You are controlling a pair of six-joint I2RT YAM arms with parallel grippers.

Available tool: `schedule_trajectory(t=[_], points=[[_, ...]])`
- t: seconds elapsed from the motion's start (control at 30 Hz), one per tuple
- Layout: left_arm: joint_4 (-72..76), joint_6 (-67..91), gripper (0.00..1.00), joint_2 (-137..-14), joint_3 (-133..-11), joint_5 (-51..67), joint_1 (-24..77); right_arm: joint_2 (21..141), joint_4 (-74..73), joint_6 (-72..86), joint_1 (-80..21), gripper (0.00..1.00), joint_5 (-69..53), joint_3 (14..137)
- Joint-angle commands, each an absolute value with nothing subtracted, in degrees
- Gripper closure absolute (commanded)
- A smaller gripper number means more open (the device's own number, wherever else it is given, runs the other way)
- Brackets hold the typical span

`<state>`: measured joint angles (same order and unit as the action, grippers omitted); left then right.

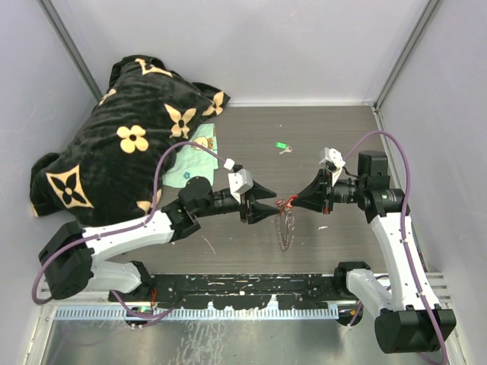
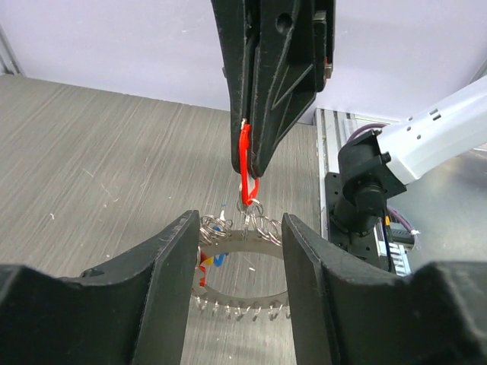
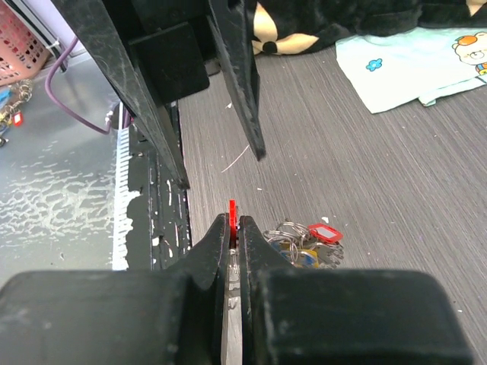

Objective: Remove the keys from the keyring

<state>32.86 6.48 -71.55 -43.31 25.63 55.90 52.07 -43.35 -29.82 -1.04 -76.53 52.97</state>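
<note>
The right gripper [image 1: 295, 201] has its jaws pressed together on a thin red tag [image 2: 244, 156] and pinches it tight. The big grey keyring [image 2: 251, 247] hangs under that tag, over the middle of the dark table [image 1: 342, 137]. The other keys [image 3: 304, 245] bunch on it, with red, blue and yellow tags. The left gripper [image 1: 270, 209] points at the ring from the other side, very close. Its jaws are spread apart and hold nothing. In its own camera the ring shows in the gap between its two fingers [image 2: 163, 266]. The grippers are almost nose to nose, but the top of the ring still shows between them from the camera above. One small key with a green tag [image 1: 281, 145] lies alone on the table, farther back. A black blanket with yellow flowers [image 1: 122, 144] is piled in the far left corner. A pale green cloth [image 1: 199, 156] lies just beside it. A pink basket [image 3: 21, 53] shows off the table, at the edge of the right wrist view.
</note>
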Motion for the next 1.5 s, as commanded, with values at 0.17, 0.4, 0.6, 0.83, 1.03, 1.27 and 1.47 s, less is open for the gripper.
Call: schedule_trajectory(t=[0.17,0.4,0.6,0.83,1.03,1.27,1.47], points=[[47.4,10.5,0.50,-78.3,-45.1,27.6,56.4,50.4,-43.1,-32.8,-1.3,0.99,-78.5,54.5],[54.9,17.1,0.51,-82.4,-45.4,29.3,56.4,49.7,-43.9,-33.8,-1.4,0.99,-78.7,54.7],[56.2,20.5,0.61,-84.4,-45.8,29.8,56.4,49.5,-44.3,-34.2,-1.4,0.99,-79.1,54.8],[56.3,22.3,0.72,-85.2,-46.4,30.4,56.6,49.1,-44.5,-34.5,-1.5,0.99,-78.9,54.8],[55.2,22.8,0.94,-85.6,-46.9,31.7,56.5,48.8,-44.6,-34.5,-1.5,0.99,-78.8,54.8],[50.2,21.9,1.00,-84.1,-47.7,32.7,56.5,48.4,-44.8,-34.5,-1.5,0.87,-78.2,54.5],[49.4,22.9,1.00,-82.1,-46.7,29.8,56.3,47.5,-44.8,-34.1,-1.5,0.66,-77.1,54.4]])
